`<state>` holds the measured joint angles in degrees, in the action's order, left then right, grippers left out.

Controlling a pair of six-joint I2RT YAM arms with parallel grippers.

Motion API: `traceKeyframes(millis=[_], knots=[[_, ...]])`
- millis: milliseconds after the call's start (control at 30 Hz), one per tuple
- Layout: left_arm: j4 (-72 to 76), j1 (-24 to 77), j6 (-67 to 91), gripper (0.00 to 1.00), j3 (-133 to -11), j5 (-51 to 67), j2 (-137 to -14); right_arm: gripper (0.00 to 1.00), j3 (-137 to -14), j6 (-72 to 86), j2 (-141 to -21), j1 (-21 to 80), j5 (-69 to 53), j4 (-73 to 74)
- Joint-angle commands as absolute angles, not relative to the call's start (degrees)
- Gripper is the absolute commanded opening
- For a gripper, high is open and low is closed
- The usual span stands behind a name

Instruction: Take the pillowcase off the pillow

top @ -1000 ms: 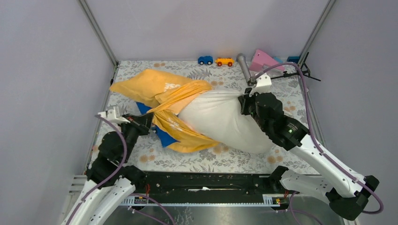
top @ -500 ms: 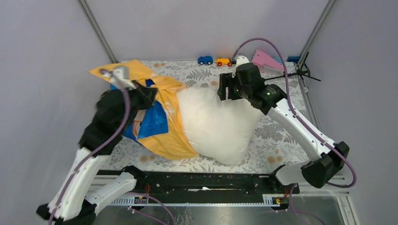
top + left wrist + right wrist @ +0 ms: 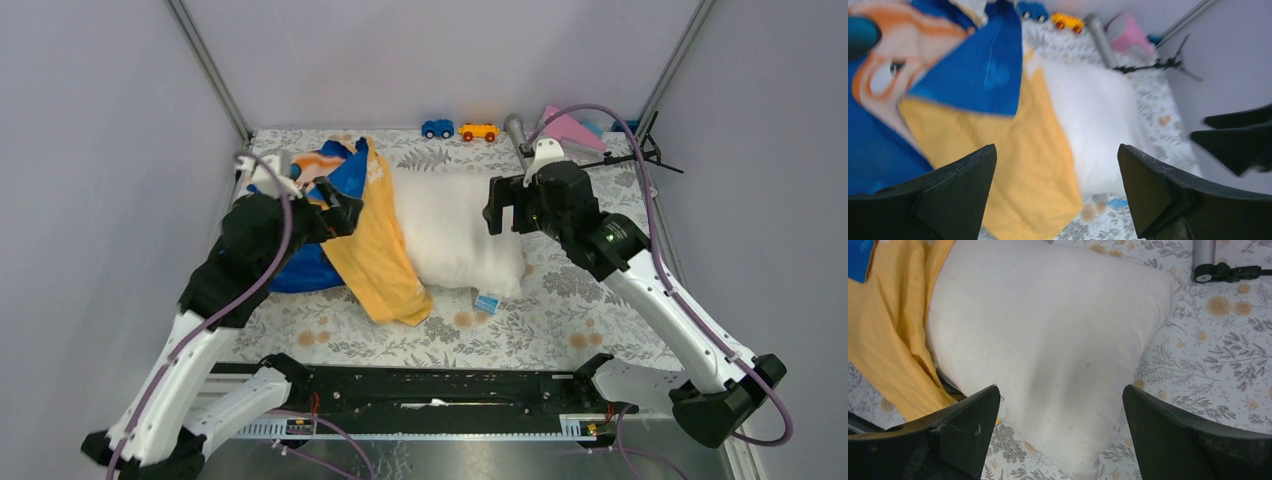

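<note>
**1. Left gripper** (image 3: 1055, 192). Fingers spread wide with nothing between them. It is held above the fabric and is not touching it.

**2. Pillowcase** (image 3: 378, 255). Yellow-orange and crumpled, it lies beneath and ahead of the left gripper. The blue-and-orange cartoon side is turned up off that gripper's left finger. A yellow band runs from under the fingers back toward the arm bases. On the side away from the left gripper it meets the pillow. Whether the pillow's end sits inside it or only under it cannot be told.

**3. Pillow** (image 3: 455, 235). Off-white, plain and lying flat between the two grippers. Most of it is bare. It sits directly below the right gripper's fingers and ahead and to the right of the left gripper.

**4. Right gripper** (image 3: 1060, 435). Fingers parted wide and empty. It hangs over the pillow's end farthest from the pillowcase.

**5. Table cloth** (image 3: 560, 310). Grey-and-orange floral print, spread under both grippers.

**6. Small blue tag** (image 3: 487, 302). On the cloth at the pillow's near corner, on the near side of the right gripper.

**7. Blue toy car** (image 3: 437, 128) and **orange toy car** (image 3: 478, 131). Side by side at the far edge, well beyond both grippers.

**8. Grey cylinder** (image 3: 517, 131) and **pink object** (image 3: 565, 125). Just beyond the right gripper, at the far edge.
</note>
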<state>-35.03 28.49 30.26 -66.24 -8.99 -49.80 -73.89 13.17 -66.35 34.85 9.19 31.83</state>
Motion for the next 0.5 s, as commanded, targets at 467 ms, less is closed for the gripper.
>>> traceKeyframes(millis=[467], knots=[[-40.7,28.3,37.4,0.99,-56.4,0.3,-39.6,1.00,-50.5,17.1,-69.0,35.3,-2.7,13.0]])
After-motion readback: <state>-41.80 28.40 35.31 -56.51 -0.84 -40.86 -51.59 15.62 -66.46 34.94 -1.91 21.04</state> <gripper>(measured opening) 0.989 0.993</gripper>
